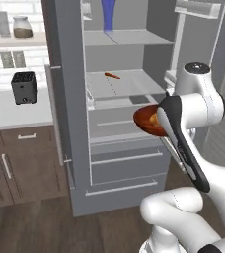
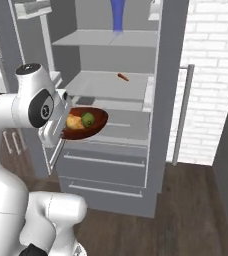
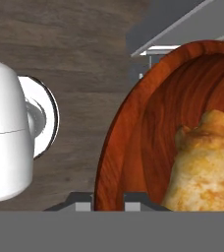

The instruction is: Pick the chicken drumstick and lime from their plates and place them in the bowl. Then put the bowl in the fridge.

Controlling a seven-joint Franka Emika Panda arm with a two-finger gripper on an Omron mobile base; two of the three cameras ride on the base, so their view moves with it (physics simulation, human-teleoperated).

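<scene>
Over at nine o'clock in the left base view a black toaster (image 1: 24,87) sits on the white counter (image 1: 16,111), well clear of the action. Moving right, the fridge (image 1: 127,106) stands open, pale shelves bare but for a small orange carrot-like item (image 1: 112,75) on the middle shelf (image 1: 119,84) and a blue bottle-like object on the shelf above. And here at three o'clock comes the reddish-brown wooden bowl (image 1: 145,118), carried in the air just in front of the shelf edge, not yet inside.

The gripper (image 3: 109,199) is clamped on the bowl's rim, one fingertip either side of the wall at six o'clock in the hand view.

The risk, as I judge it: that is a one-sided rim grip on a wide, loaded bowl. Tip it on the way in, or clip the shelf lip or the door, and the food rolls out or the bowl twists in the jaws. The carrot also sits where the bowl might land.

The right base view gives what the left hides: the chicken drumstick (image 2: 74,121) and the lime (image 2: 88,119) lying side by side in the bowl, drumstick towards nine o'clock. The hand view adds the drumstick close up, and wood floor (image 3: 60,44) beneath the bowl.
</scene>
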